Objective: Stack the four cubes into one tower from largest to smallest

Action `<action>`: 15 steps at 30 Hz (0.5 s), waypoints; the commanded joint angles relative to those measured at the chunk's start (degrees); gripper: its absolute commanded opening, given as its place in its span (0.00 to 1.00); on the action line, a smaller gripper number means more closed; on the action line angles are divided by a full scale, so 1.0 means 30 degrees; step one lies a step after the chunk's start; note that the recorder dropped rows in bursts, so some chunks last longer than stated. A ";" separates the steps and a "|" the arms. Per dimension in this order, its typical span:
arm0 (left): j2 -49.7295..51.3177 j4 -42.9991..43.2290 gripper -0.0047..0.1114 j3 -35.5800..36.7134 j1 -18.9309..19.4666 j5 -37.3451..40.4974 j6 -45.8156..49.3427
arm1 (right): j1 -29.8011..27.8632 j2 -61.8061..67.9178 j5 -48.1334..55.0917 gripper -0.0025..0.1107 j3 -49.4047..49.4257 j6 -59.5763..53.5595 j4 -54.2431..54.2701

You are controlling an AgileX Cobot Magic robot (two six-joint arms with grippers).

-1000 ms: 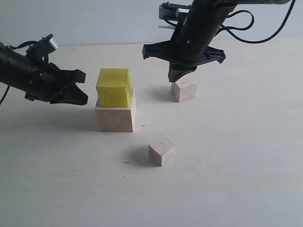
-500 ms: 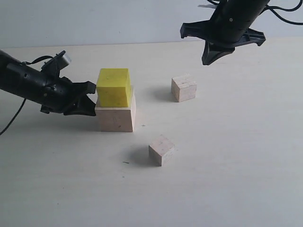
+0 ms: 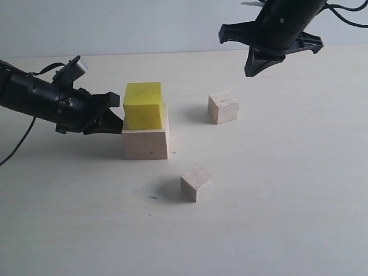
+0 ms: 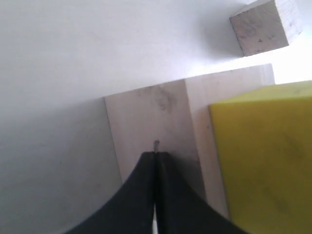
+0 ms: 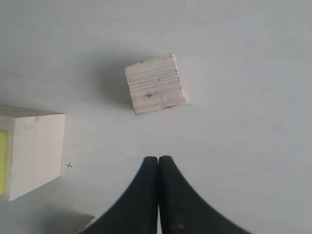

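Yellow cube (image 3: 144, 105) sits atop the large pale cube (image 3: 146, 144); the farther small cube (image 3: 223, 107) and nearer small cube (image 3: 196, 183) stand apart on the table (image 3: 287, 190). Jaws pressed together, the left gripper (image 3: 118, 118) touches the large pale cube's side. Closed and empty, the right gripper (image 3: 253, 70) hangs above the table.
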 commanded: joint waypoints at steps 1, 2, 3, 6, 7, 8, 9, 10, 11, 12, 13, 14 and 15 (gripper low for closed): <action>-0.0025 -0.0382 0.04 -0.0019 -0.0749 -0.0268 0.0107 | -0.0065 -0.0177 -0.0027 0.02 -0.0002 -0.0223 0.0189; -0.0025 -0.0382 0.04 -0.0019 -0.0820 -0.0407 0.0107 | -0.0065 -0.0177 -0.0027 0.02 -0.0002 -0.0223 0.0232; -0.0025 -0.0382 0.04 -0.0019 -0.0929 -0.0494 0.0107 | -0.0065 -0.0177 -0.0027 0.02 -0.0002 -0.0223 0.0232; -0.0025 -0.0382 0.04 -0.0019 -0.0925 -0.0602 0.0107 | -0.0065 -0.0177 -0.0027 0.02 -0.0002 -0.0223 0.0283; -0.0025 -0.0382 0.04 -0.0059 -0.0925 -0.0594 0.0107 | -0.0065 -0.0177 -0.0027 0.02 -0.0002 -0.0223 0.0283; -0.0025 -0.0382 0.04 -0.0104 -0.0925 -0.0626 0.0107 | -0.0065 -0.0177 -0.0027 0.02 -0.0002 -0.0223 0.0283; -0.0025 -0.0382 0.04 -0.0104 -0.0925 -0.0626 0.0107 | -0.0065 -0.0177 -0.0027 0.02 -0.0002 -0.0223 0.0283; -0.0025 -0.0382 0.04 -0.0242 -0.0925 -0.0626 0.0107 | -0.0065 -0.0177 -0.0027 0.02 -0.0002 -0.0223 0.0322; 0.0022 -0.0382 0.04 -0.0340 -0.0925 -0.0626 0.0107 | -0.0065 -0.0177 -0.0027 0.02 -0.0002 -0.0223 0.0322; 0.0098 -0.0382 0.04 -0.0485 -0.0925 -0.0589 0.0071 | -0.0065 -0.0177 -0.0027 0.02 -0.0002 -0.0223 0.0322; 0.0170 -0.0382 0.04 -0.0677 -0.0925 -0.0589 -0.0022 | -0.0065 -0.0177 -0.0027 0.02 -0.0002 -0.0223 0.0322; 0.0268 -0.0382 0.04 -0.0832 -0.0925 -0.0589 -0.0063 | -0.0065 -0.0177 -0.0027 0.02 -0.0002 -0.0223 0.0322; 0.0338 -0.0382 0.04 -0.1002 -0.0925 -0.0589 -0.0120 | -0.0065 -0.0177 0.0016 0.02 -0.0002 -0.0223 0.0316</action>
